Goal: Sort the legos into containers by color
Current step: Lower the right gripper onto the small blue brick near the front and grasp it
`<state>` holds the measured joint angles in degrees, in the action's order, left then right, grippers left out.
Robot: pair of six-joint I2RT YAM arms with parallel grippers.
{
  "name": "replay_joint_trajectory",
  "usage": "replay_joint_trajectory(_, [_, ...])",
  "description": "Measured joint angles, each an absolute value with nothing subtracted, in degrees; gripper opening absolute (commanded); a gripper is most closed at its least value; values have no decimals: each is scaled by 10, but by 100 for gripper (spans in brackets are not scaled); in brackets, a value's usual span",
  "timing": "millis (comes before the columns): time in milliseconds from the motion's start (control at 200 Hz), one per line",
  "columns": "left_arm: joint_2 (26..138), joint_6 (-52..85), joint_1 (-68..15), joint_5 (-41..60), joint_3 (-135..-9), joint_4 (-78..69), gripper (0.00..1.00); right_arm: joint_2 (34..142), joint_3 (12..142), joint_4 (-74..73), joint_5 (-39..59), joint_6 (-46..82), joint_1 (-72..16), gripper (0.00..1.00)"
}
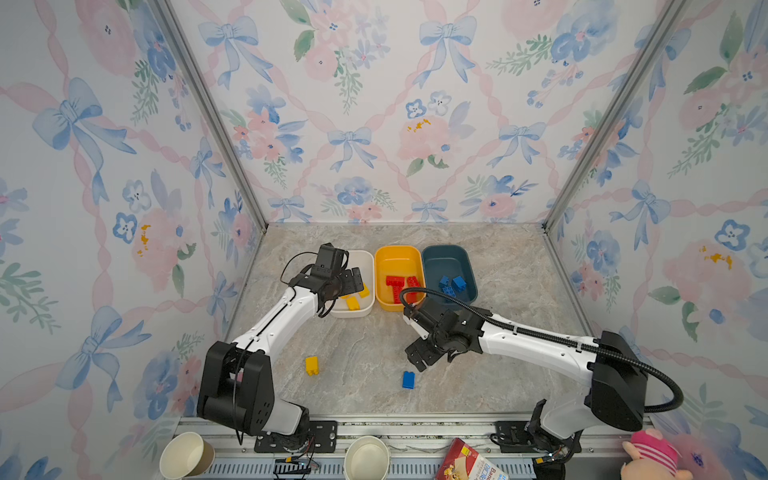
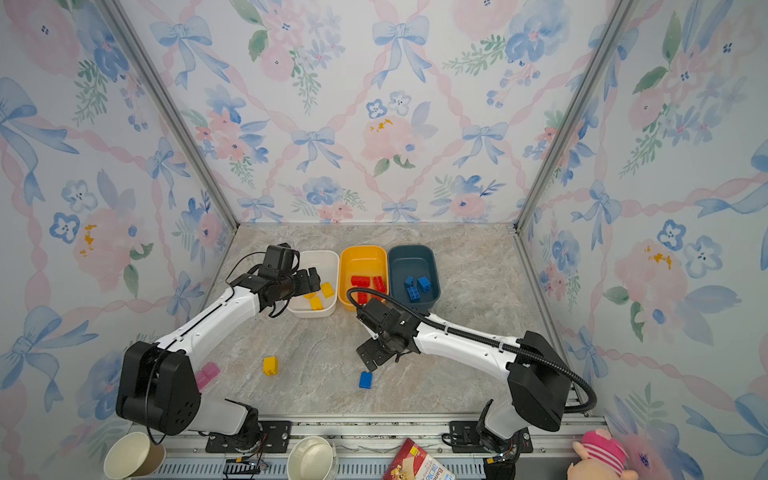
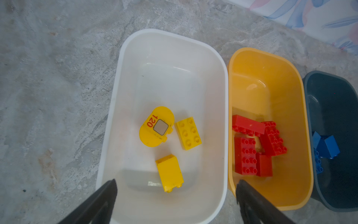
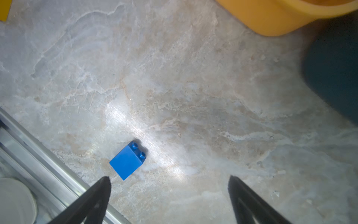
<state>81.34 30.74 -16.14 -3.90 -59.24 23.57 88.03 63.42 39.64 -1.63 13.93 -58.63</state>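
1. Directly beneath the left pincer [image 3: 176, 183], whose jaws stand wide and empty, sits the white tub [image 3: 164, 87] with three yellow legos [image 3: 188, 133] in it.
2. To one side of that pincer, the yellow-orange tub [image 3: 271, 77] touches the white one and holds the red legos [image 3: 246, 155], about four. The teal tub [image 3: 333, 100] beyond it holds the blue legos [image 3: 327, 147], partly hidden by its wall.
3. Just ahead of the right pincer [image 4: 169, 178], likewise wide and empty, a loose blue lego [image 4: 127, 161] lies on its side on the surface [image 1: 353, 345].
4. A loose yellow lego [image 1: 311, 365] rests well behind the left pincer, toward that arm's base.
5. The sorting looks nearly finished. Two bricks remain: blue for the teal tub, yellow for the white one.
6. A pink piece [image 2: 208, 374] lies by the left arm's base; I cannot tell what it is.
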Motion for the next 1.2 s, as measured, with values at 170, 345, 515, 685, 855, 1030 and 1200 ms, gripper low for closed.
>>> replay_joint_trajectory(170, [783, 318, -157, -22, -559, 226, 98, 889, 635, 410, -1, 78, -616, 98])
replay_joint_trajectory(345, [767, 327, -142, -3, -538, 215, 98, 916, 649, 431, 22, 19, -628, 97])
replay_joint_trajectory(515, [755, 337, -123, 19, -527, 204, 98, 967, 679, 451, 30, -20, -648, 86])
replay_joint_trajectory(685, [743, 343, -109, 38, -522, 196, 98, 1027, 710, 460, 25, -38, -668, 74])
replay_joint_trajectory(855, [737, 347, -96, 51, -522, 193, 98, 1060, 717, 461, 15, -43, -673, 65])
replay_joint_trajectory(1030, [732, 347, -89, 60, -522, 193, 98, 1071, 723, 460, 4, -43, -673, 62])
replay_joint_trajectory(1200, [731, 350, -85, 65, -522, 193, 98, 1071, 726, 461, -3, -44, -673, 61])
